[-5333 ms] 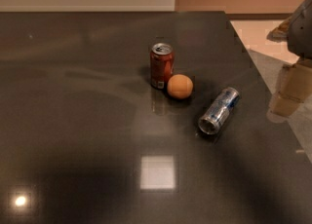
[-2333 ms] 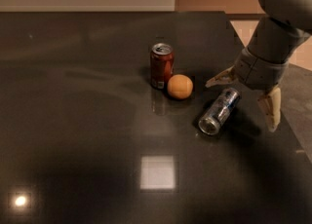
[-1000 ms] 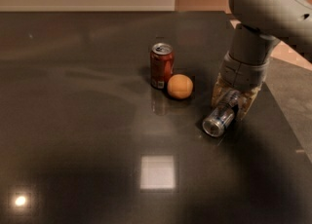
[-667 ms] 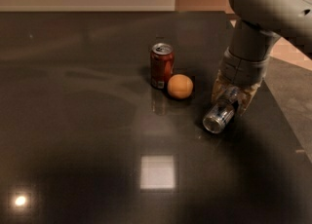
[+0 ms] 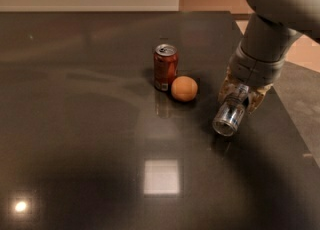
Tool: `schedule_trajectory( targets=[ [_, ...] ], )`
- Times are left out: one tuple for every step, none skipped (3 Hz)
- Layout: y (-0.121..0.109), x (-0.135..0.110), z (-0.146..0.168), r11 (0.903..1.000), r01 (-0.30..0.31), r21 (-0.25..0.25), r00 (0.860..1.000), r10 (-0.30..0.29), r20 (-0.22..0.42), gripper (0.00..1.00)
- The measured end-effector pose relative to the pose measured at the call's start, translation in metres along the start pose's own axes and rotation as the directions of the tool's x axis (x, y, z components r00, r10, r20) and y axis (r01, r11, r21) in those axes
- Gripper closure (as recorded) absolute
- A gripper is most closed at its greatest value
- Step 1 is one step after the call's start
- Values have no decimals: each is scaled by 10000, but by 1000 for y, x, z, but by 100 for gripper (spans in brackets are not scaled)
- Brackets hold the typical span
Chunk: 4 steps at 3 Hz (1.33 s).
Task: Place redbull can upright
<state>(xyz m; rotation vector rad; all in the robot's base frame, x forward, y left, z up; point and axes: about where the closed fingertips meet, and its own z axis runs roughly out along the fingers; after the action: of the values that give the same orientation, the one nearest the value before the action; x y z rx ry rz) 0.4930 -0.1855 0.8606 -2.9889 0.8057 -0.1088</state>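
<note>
Hand (image 5: 241, 95) grips the redbull can (image 5: 228, 117) by its far end, close to the right edge of the surface (image 5: 75, 124); can's long axis slants, free end toward the near edge, not yet upright.

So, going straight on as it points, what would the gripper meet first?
The gripper, right of the orange, points down: first the redbull can it grips, then probably the table.

You had dim, warm light: a square glare (image 5: 161, 176) and a small bright spot (image 5: 20, 206) shone on the glossy table (image 5: 75, 124), and soft shadow pooled beneath the gripper (image 5: 241, 98) clamped round the redbull can (image 5: 229, 116) near the table's right edge.
</note>
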Motion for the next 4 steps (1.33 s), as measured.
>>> schedule_trajectory(
  targets=[
    [-10, -15, -22, 9830, 1561, 970, 9869, -1512, -562, 100],
    [-22, -24, -38, 9423, 2890, 1690, 9570, -2799, -757, 100],
    [-23, -25, -38, 9325, 3189, 1695, 9475, -3096, -795, 100],
    [-23, -25, -38, 9324, 3191, 1695, 9475, -3098, -797, 100]
  ],
)
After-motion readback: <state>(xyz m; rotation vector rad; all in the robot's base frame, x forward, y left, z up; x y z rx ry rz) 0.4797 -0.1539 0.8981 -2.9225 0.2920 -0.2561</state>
